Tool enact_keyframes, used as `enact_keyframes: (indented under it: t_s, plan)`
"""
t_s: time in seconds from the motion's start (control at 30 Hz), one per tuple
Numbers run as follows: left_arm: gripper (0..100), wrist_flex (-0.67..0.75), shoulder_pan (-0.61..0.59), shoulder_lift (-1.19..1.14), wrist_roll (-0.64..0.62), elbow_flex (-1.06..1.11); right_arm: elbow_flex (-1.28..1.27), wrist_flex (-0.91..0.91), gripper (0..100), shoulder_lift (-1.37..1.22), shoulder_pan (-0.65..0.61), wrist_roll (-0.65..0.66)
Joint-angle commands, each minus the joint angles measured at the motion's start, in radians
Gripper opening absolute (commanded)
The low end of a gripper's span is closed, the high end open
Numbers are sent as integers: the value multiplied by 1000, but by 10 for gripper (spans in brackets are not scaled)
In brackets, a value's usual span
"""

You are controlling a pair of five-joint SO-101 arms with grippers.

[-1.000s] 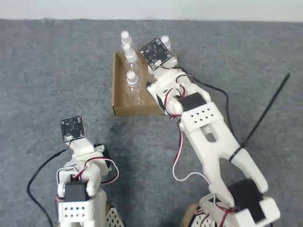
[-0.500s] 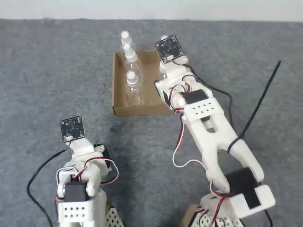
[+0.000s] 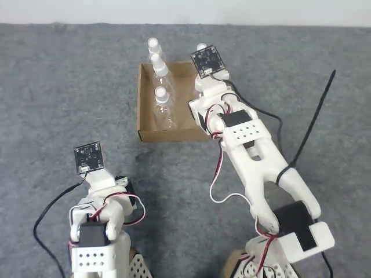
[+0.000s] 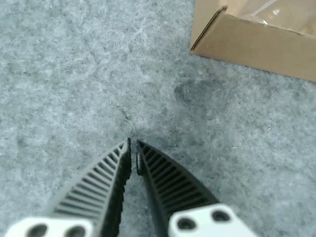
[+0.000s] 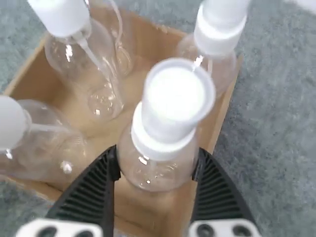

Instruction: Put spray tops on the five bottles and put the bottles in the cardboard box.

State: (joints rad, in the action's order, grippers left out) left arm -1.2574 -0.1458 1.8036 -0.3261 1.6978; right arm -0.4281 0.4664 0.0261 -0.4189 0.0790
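Observation:
In the right wrist view my right gripper [image 5: 155, 157] is shut on a clear bottle [image 5: 160, 163] with a white spray top [image 5: 177, 96], held upright inside the cardboard box [image 5: 224, 111]. Four more capped bottles [image 5: 213, 37] stand around it in the box [image 5: 86, 59] [image 5: 24, 143]. From above, the right arm [image 3: 223, 110] leans over the box's right side [image 3: 148, 136], where capped bottles [image 3: 162, 101] [image 3: 159, 65] show. My left gripper [image 4: 133, 147] is shut and empty, low over grey carpet, short of the box's near corner [image 4: 237, 37].
Grey carpet [image 3: 69, 87] covers the table all around the box. A black cable [image 3: 316, 124] trails to the right of the right arm. The left arm [image 3: 95, 191] sits folded at the near left, well away from the box.
The right arm has swung a little to the right with its bottle, settling over the box's right part. The left arm has not moved.

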Motion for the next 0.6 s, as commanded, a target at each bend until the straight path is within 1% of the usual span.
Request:
enact_keyframes:
  t_s: [0.0,0.57]
  plan:
    - [12,-5,-2,17,6,-13,-18,-73,42,24,15,-9]
    - [12,-5,-2,17,6,-13,-69,-76,43,24,4,-8]
